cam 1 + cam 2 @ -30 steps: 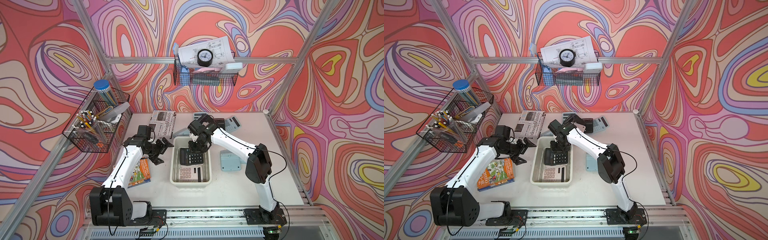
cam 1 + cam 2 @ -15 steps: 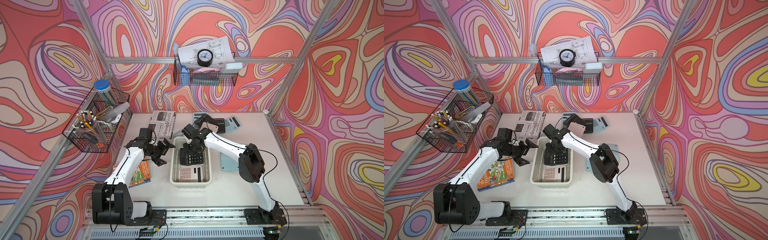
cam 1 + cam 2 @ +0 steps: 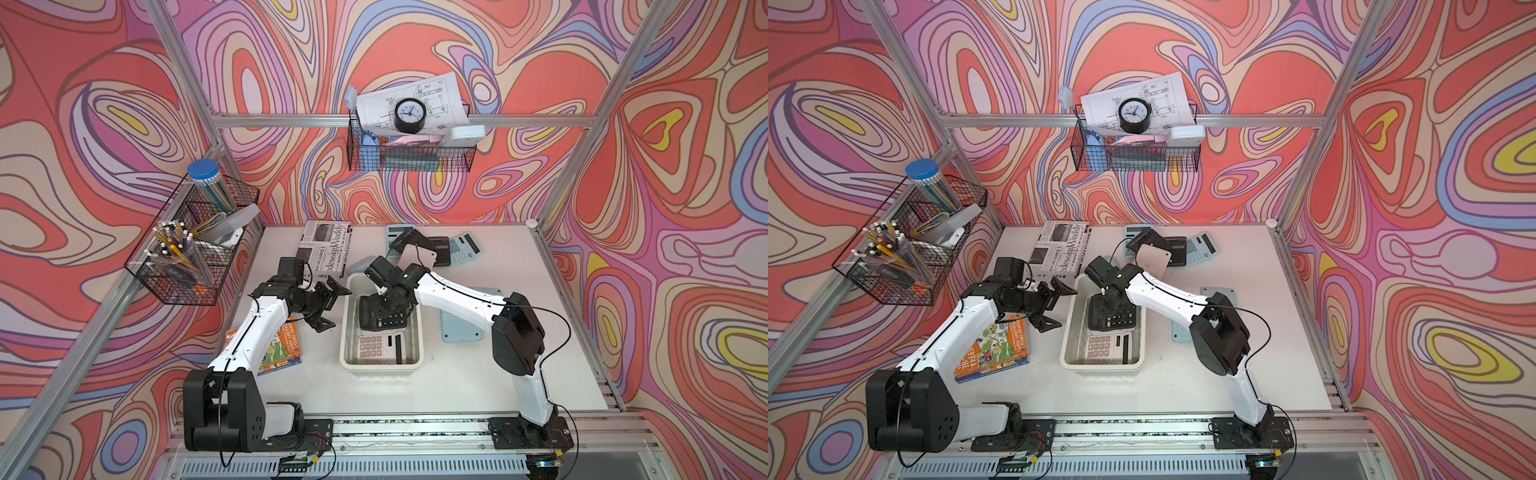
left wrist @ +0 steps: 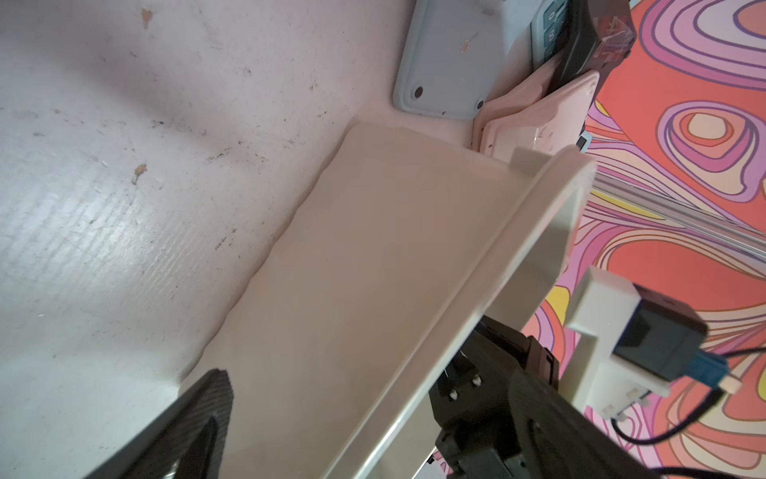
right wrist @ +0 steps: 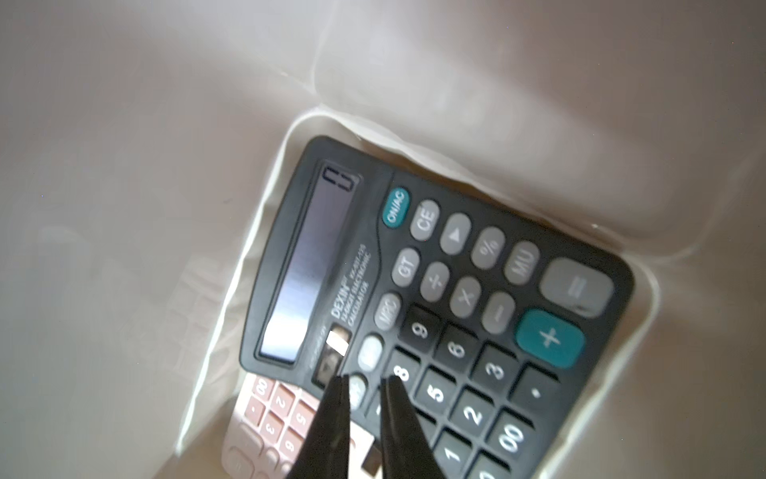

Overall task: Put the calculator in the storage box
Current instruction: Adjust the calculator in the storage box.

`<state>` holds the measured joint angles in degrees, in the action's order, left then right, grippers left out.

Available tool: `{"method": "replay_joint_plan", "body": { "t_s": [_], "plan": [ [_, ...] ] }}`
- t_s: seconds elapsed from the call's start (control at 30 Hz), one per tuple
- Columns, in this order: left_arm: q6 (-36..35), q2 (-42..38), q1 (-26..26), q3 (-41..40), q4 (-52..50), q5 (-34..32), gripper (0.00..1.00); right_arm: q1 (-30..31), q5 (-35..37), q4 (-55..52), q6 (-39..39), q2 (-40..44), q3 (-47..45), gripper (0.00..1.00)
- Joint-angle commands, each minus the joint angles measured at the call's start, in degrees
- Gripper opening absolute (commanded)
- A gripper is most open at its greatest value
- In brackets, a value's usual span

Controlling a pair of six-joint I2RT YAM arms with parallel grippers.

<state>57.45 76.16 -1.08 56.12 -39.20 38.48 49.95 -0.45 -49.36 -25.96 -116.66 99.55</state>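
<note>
A: Jaws of the right gripper (image 5: 365,378), how do they stand?

B: Pressed almost together, only a sliver of gap, with nothing between them. Their tips hang right over the keys of the black calculator (image 5: 456,311). Whether they touch it, I cannot tell.

A: And where is that calculator?

B: Inside the storage box (image 3: 380,366), face up in the far half. Its near end laps over a pink calculator (image 3: 380,348) lying in the near half.

A: What about the left gripper (image 3: 337,309)?

B: Jaws spread wide, holding nothing. It sits outside the box, just beside its left wall. In the left wrist view that cream wall and its rolled rim fill the middle.

A: And around the box?

B: On the table (image 3: 478,386), a pale blue calculator (image 3: 459,328) lies face down just right of the box. Farther back there is a heap of calculators (image 3: 432,249). A folded newspaper (image 3: 326,251) lies beyond the left gripper. A colourful book (image 3: 278,347) lies partly under the left arm.
</note>
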Motion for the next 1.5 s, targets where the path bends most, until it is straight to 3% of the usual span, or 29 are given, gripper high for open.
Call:
{"method": "replay_joint_plan", "body": {
  "t_s": [0.0, 0.23, 0.53, 0.73, 1.07, 1.47],
  "plan": [
    [0.4, -0.8, 0.3, -0.7, 1.1, 0.7, 0.99, 0.1, 1.5, 2.5, 0.9, 2.2, -4.8, 0.13],
    [2.9, 0.5, 0.3, -1.9, 4.7, 1.7, 0.99, 0.5, -0.2, 4.2, 2.3, 0.2, -8.2, 0.11],
    [3.5, 0.7, 0.2, -2.3, 5.3, 2.0, 0.99, 1.1, -1.9, 3.0, 4.9, -5.6, 0.1, 0.11],
    [1.6, -0.9, 0.2, 1.4, 0.7, 0.2, 0.99, 1.1, 0.7, -0.9, 5.1, -3.4, 5.3, 0.11],
    [-5.5, 1.2, 0.2, 15.4, -10.4, -6.0, 0.98, -1.0, 4.2, -8.2, 3.6, 4.9, 10.3, 0.39],
    [-12.4, 10.8, -2.6, 25.8, -16.7, -9.5, 0.99, -15.3, -1.0, -4.2, -2.7, 23.8, -11.8, 0.65]
  ]
}}
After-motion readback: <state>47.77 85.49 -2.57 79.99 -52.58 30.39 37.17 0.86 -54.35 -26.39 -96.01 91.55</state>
